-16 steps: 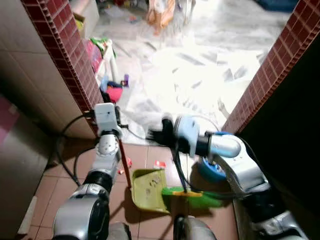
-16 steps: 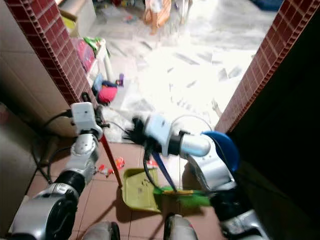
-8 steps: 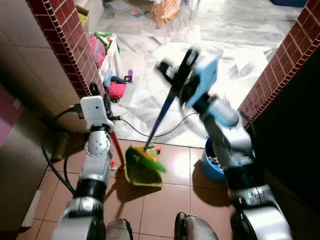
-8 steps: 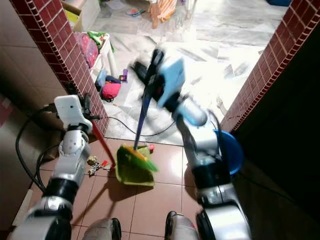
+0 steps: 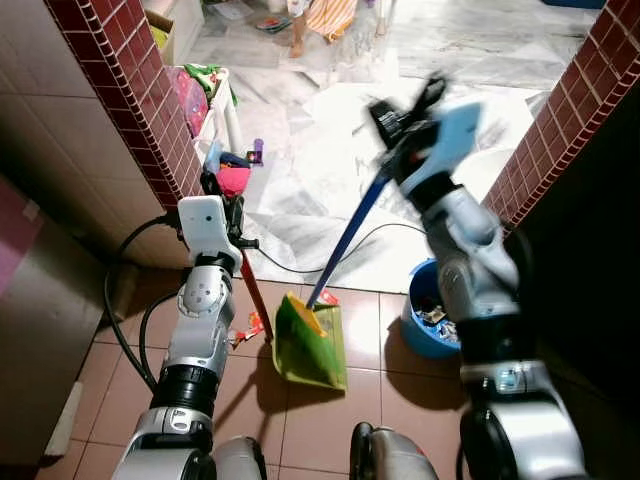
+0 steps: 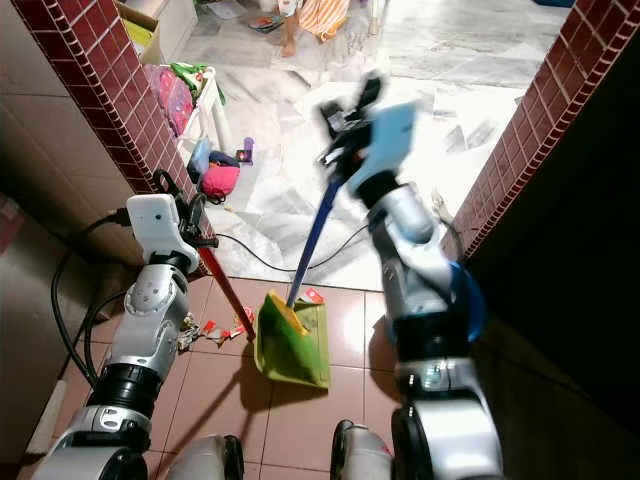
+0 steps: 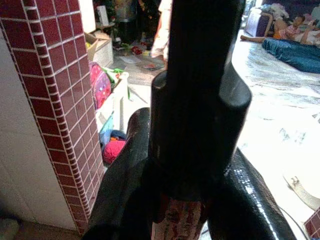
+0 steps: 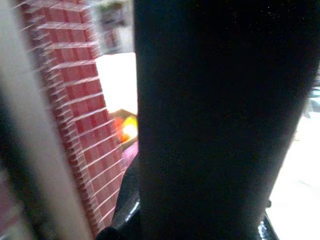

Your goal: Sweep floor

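Robot stands on brown floor tiles [image 5: 300,420] at a doorway between two red brick pillars, the nearer one [image 5: 150,120] on its left. Left gripper [image 5: 222,190] is raised beside that pillar, fingers clamped round the top of a red dustpan handle [image 5: 255,300]; the left wrist view shows the black fingers [image 7: 125,190] closed on the stick. The handle slopes down to a green dustpan [image 5: 312,345] standing tilted on the tiles just before the robot's feet. Right gripper [image 5: 400,120] is lifted high and forward, blurred, holding the upper end of a blue broom handle [image 5: 350,225]; the handle slants down and its lower end meets the dustpan's upper edge. Broom head cannot be made out clearly against the pan. Small bits of litter [image 5: 240,330] lie on the tiles next to the red handle. A blue bucket [image 5: 425,320] sits by the robot's right side, near the right pillar. A black cable [image 5: 300,268] runs across the pale marble floor [image 5: 330,150] beyond the threshold. A person's bare feet [image 5: 300,45] show at the far edge of that floor.
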### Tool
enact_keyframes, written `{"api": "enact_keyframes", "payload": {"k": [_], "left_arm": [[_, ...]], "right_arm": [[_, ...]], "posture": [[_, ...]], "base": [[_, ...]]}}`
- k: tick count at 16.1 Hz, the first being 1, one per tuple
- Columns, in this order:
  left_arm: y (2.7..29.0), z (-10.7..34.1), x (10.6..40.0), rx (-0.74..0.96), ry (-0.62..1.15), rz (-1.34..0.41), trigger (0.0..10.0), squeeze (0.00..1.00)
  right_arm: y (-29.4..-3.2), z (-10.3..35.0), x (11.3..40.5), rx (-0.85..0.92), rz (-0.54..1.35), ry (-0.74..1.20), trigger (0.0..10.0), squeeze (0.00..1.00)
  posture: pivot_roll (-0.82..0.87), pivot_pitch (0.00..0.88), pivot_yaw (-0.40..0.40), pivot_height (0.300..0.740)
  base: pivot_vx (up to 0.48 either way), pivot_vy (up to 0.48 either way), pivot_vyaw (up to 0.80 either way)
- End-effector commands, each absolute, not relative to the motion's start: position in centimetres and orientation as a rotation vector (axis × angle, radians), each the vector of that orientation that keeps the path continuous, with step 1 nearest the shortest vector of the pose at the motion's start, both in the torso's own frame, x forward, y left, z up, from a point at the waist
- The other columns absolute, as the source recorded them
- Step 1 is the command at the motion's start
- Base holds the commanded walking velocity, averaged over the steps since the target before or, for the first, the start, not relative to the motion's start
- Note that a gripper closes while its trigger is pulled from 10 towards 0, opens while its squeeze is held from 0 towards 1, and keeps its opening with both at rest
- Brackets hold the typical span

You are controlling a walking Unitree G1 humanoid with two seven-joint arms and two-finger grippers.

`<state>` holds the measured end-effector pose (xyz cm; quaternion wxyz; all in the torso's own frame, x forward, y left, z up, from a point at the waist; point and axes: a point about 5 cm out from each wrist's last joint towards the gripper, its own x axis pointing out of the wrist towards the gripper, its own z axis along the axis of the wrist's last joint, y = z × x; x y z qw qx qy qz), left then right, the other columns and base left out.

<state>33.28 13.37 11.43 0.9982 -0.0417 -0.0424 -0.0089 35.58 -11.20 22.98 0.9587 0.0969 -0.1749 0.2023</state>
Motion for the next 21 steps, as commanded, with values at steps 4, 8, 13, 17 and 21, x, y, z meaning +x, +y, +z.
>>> {"api": "enact_keyframes", "payload": {"k": [4, 8, 13, 17, 21], "left_arm": [[12.0, 11.5, 33.4, -0.115, -0.075, -0.068, 10.0, 0.00], [11.7, 10.8, 33.0, -0.110, -0.046, -0.078, 10.0, 0.00], [11.7, 9.5, 32.6, -0.062, 0.019, -0.109, 10.0, 0.00], [11.9, 9.8, 31.8, -0.060, -0.012, -0.141, 10.0, 0.00], [12.1, 9.8, 31.1, -0.021, -0.022, -0.170, 10.0, 0.00]], "right_arm": [[-14.1, 28.3, 36.8, 0.274, 0.215, -0.539, 10.0, 0.00], [-14.2, 27.6, 36.8, 0.083, 0.179, -0.557, 10.0, 0.00], [-13.7, 24.8, 36.1, -0.046, 0.162, -0.518, 10.0, 0.00], [-13.4, 20.9, 34.9, -0.127, 0.152, -0.409, 10.0, 0.00], [-12.6, 16.7, 33.5, -0.084, 0.144, -0.241, 10.0, 0.00]], "posture": [[-0.08, 0.084, 0.033, 0.740], [-0.08, 0.084, 0.030, 0.740], [-0.09, 0.090, 0.038, 0.740], [-0.08, 0.101, 0.037, 0.740], [-0.06, 0.113, 0.037, 0.740]], "base": [[0.000, 0.000, 0.00], [0.000, 0.000, 0.00], [0.000, 0.000, 0.00], [0.000, 0.000, 0.00], [0.000, 0.000, 0.00]]}}
